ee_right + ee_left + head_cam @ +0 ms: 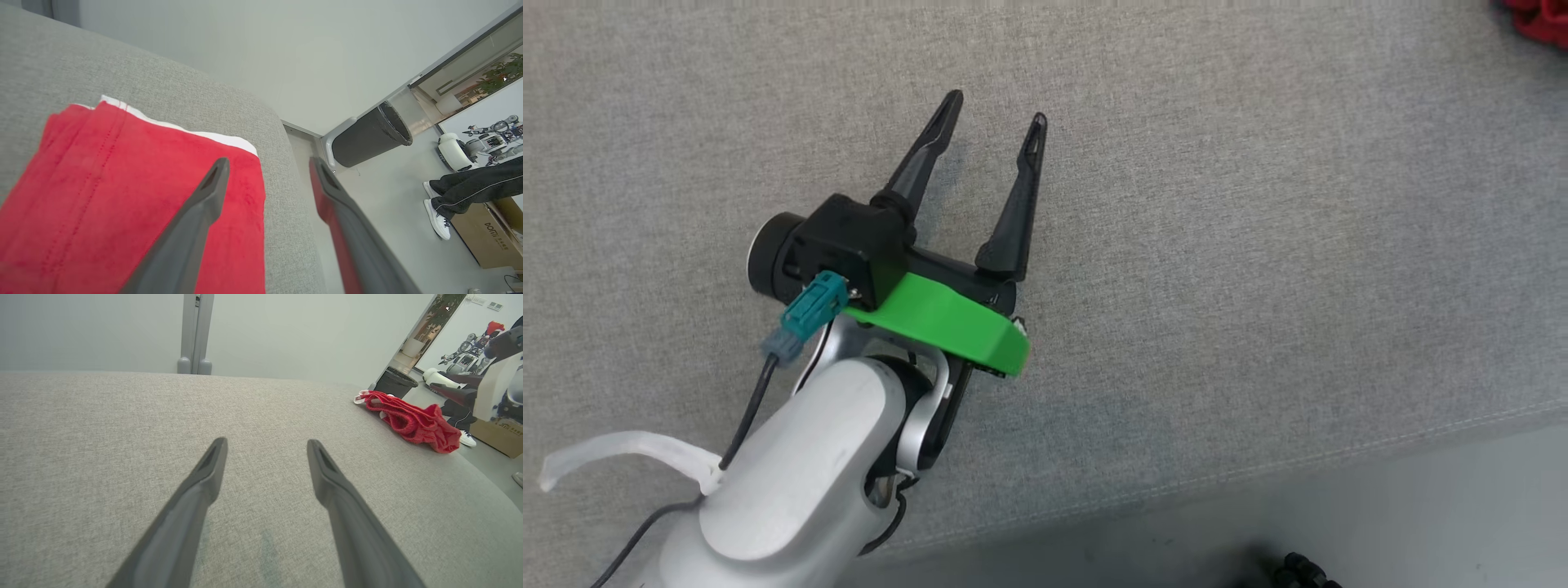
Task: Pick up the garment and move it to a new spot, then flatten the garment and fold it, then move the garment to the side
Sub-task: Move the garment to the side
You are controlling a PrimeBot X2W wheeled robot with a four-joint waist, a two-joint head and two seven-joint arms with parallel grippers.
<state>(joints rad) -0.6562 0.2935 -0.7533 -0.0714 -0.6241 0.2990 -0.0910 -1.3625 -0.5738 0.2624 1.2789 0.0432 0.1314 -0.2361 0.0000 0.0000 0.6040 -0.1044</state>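
One garment (pixel 102 183) is being carried by the grey fabric surface (pixel 1258 245). It is a red piece lying folded, with a white layer showing along its far margin. It is lying close to the surface's right-hand edge, near the rounded far corner. In the head view a scrap of it (pixel 1539 20) is being caught at the top right. In the left wrist view it (pixel 412 420) is being seen as a rumpled red strip along that edge.

Two grippers are being counted. The left gripper (pixel 995 110) is being held over the bare middle of the surface, well apart from the garment, with its fingers spread wide and nothing between them. The right gripper (pixel 268 162) is being held just above the garment, likewise spread wide and gripping nothing. One of its fingers is covering part of the red cloth, and the other is crossing the surface's edge and the floor (pixel 388 228).

Beyond that edge, one black bin (pixel 367 139), one cardboard box (pixel 490 237) and one person's dark-trousered legs (pixel 470 192) with two white shoes are being shown. One grey post (pixel 196 335) is standing behind the far edge.
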